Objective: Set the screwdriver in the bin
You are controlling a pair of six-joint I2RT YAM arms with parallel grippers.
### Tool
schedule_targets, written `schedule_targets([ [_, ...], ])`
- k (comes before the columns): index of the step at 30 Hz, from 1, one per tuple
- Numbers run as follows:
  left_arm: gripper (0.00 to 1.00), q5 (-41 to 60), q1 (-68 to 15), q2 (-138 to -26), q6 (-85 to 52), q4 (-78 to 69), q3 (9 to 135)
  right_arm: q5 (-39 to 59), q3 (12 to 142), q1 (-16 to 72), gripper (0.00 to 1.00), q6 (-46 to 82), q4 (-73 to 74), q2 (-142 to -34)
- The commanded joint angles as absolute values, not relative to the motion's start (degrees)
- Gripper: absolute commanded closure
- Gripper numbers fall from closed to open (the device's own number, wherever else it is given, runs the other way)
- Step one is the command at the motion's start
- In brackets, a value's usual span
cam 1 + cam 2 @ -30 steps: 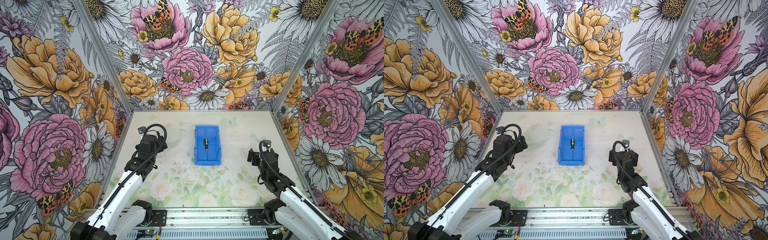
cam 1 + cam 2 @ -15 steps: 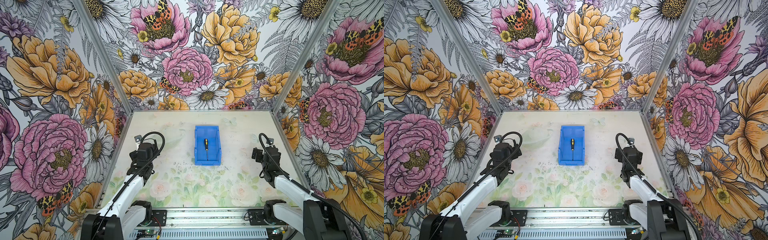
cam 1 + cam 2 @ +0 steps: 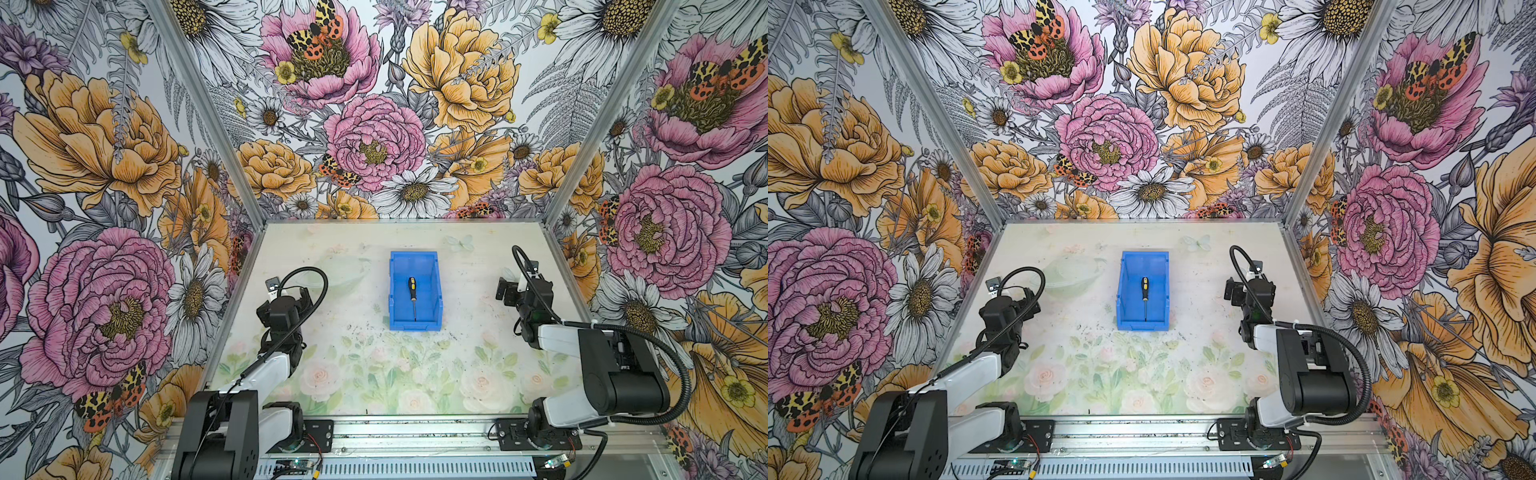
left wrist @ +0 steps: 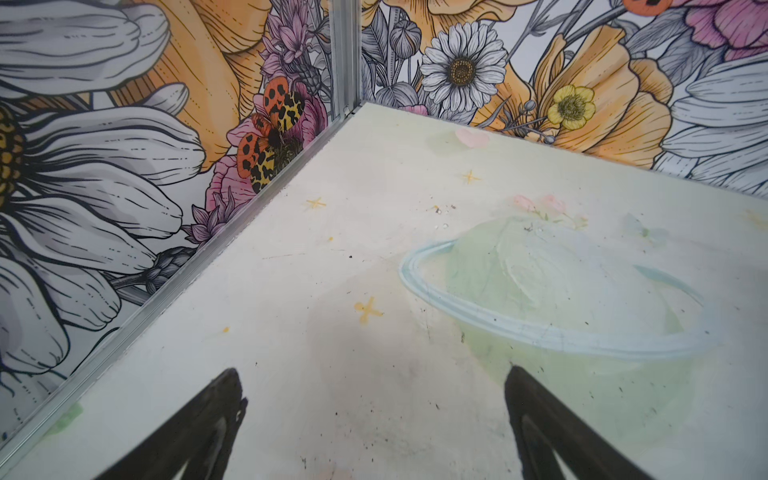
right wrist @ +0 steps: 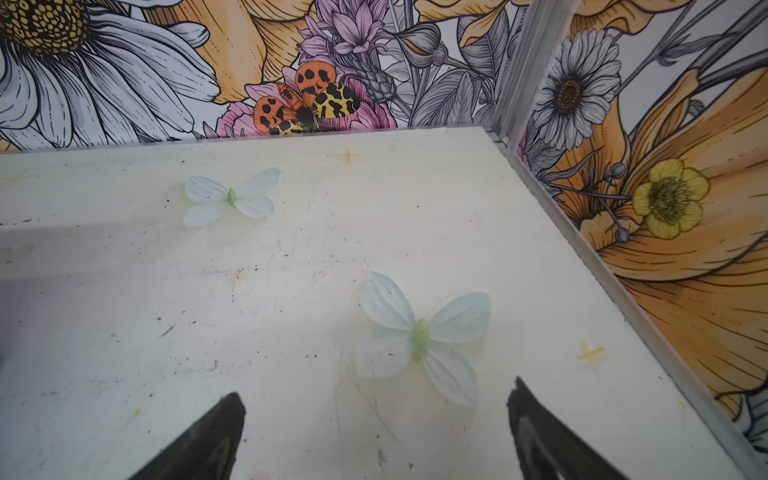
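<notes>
Now, left gripper (image 4: 372, 372): the jaws are spread wide apart; nothing is held between them, and only bare table (image 4: 291, 299) is seen beyond the fingertips.
Right gripper (image 5: 375, 390): the jaws are likewise parted wide; nothing is gripped or touched.
Gripper places: the left gripper is seen at the middle left of both top views and the right gripper at the middle right, each well apart from the bin (image 3: 393, 291).
Screwdriver (image 3: 412, 296): it is laid flat on the bin floor, at the centre of both top views; the black-and-yellow handle is pointed toward the upper edge of the frame and the thin shaft toward the lower edge.
Bin place: it is set on the table at frame centre, between the two grippers, touched by neither.
Counts: one screwdriver, one bin and two grippers are counted.
Table print: two pale butterflies (image 5: 419, 336) are shown in the right wrist view.
</notes>
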State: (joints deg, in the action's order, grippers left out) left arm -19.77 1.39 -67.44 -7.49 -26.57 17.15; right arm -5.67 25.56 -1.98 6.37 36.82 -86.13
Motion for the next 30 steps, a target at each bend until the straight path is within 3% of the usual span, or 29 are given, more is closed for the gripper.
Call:
schedule_targets([
  [1, 0.01, -14.1, 3.7, -70.6, -7.5, -36.9, 18.1, -4.7, 23.8, -2.5, 0.00, 6.4, 45.9, -86.7],
  [10, 0.01, -9.1, 4.1, -82.5, -5.4, -47.9, 21.4, -5.0, 23.6, -1.1, 0.00, 4.5, 47.1, -87.8],
  [12, 0.01, -8.8, 1.3, -83.9, -1.9, -45.0, 23.3, -5.0, 23.6, -1.1, 0.01, 4.5, 47.1, -87.8],
  [14, 0.01, -8.2, -1.3, -88.3, 1.9, -52.1, 22.5, -5.2, 23.4, -1.1, 0.00, 4.5, 47.3, -87.8],
  [30, 0.01, -16.6, -2.9, -88.9, 1.0, -56.2, 20.5, -5.2, 23.0, -1.1, 0.00, 4.5, 48.0, -87.7],
])
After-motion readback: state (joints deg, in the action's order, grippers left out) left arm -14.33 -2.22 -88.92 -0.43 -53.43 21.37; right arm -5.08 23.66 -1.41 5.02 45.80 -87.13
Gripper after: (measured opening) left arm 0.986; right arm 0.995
